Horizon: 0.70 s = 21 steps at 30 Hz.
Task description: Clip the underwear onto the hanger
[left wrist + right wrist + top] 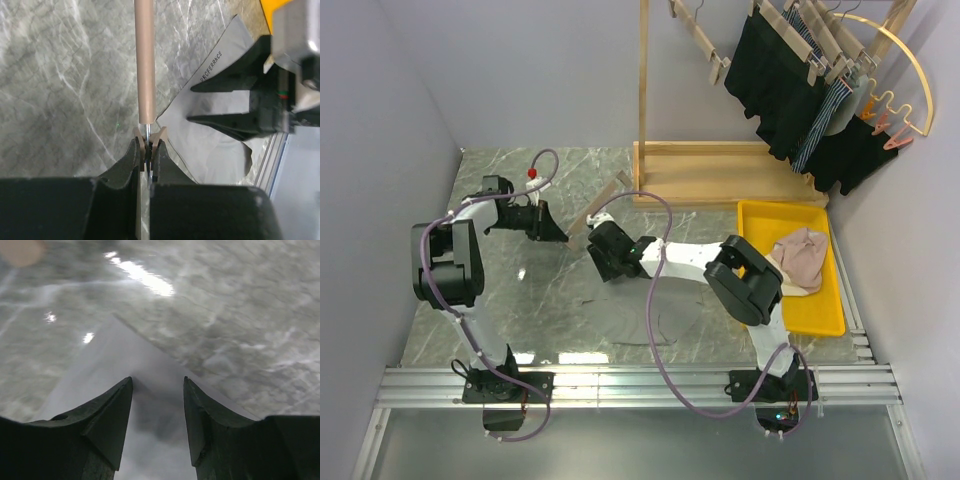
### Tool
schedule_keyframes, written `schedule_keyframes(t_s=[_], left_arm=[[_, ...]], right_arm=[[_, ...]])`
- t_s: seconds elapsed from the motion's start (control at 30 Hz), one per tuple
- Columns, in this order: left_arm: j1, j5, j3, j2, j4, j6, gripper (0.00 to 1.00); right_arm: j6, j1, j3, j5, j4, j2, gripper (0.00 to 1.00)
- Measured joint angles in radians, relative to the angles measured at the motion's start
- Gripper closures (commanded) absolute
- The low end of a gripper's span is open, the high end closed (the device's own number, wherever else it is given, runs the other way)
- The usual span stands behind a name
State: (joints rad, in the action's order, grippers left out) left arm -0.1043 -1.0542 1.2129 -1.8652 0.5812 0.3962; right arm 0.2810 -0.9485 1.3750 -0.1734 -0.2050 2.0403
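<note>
The hanger (603, 204), a pale wooden bar, is held slanted above the marble table. My left gripper (556, 232) is shut on the wooden clip at its near end (148, 142), and the bar (145, 60) runs straight away from the fingers. The light grey underwear (620, 312) lies flat on the table, its waistband corner next to that clip (210, 145). My right gripper (603, 252) is open and low over that corner of the underwear (125, 355), a finger on each side (157, 382), holding nothing. It also shows in the left wrist view (200, 102).
A yellow tray (820, 318) at the right holds a beige-pink garment (800, 258). A wooden rack (720, 170) at the back carries black garments (780, 80), a spare wooden hanger (700, 40) and a yellow hoop hanger (910, 60).
</note>
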Motion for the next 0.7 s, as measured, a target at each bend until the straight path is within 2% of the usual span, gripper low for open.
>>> schedule_keyframes(t_s=[0.2, 0.27, 0.37, 0.4, 0.47, 0.5, 0.7], left_arm=[[0.019, 0.003, 0.0, 0.0, -0.026, -0.01, 1.0], [0.024, 0.006, 0.0, 0.0, -0.031, -0.015, 1.0], [0.032, 0.006, 0.0, -0.004, -0.034, -0.016, 1.0], [0.035, 0.008, 0.002, -0.009, -0.031, -0.014, 1.0], [0.041, 0.014, 0.012, -0.023, -0.016, 0.002, 1.0], [0.045, 0.017, 0.018, -0.031, -0.008, 0.012, 1.0], [0.059, 0.016, 0.09, -0.098, 0.109, 0.132, 1.0]], right_arm=[[0.042, 0.008, 0.011, -0.043, -0.031, 0.016, 0.45], [0.049, 0.01, 0.03, -0.041, -0.035, 0.03, 0.48], [0.054, 0.017, 0.06, -0.022, -0.034, 0.053, 0.65], [0.053, 0.02, 0.064, -0.019, -0.033, 0.057, 0.77], [0.054, 0.028, 0.067, -0.006, -0.023, 0.061, 0.88], [0.052, 0.031, 0.067, 0.004, -0.018, 0.062, 0.98], [-0.012, 0.045, 0.007, 0.056, 0.081, 0.043, 1.0]])
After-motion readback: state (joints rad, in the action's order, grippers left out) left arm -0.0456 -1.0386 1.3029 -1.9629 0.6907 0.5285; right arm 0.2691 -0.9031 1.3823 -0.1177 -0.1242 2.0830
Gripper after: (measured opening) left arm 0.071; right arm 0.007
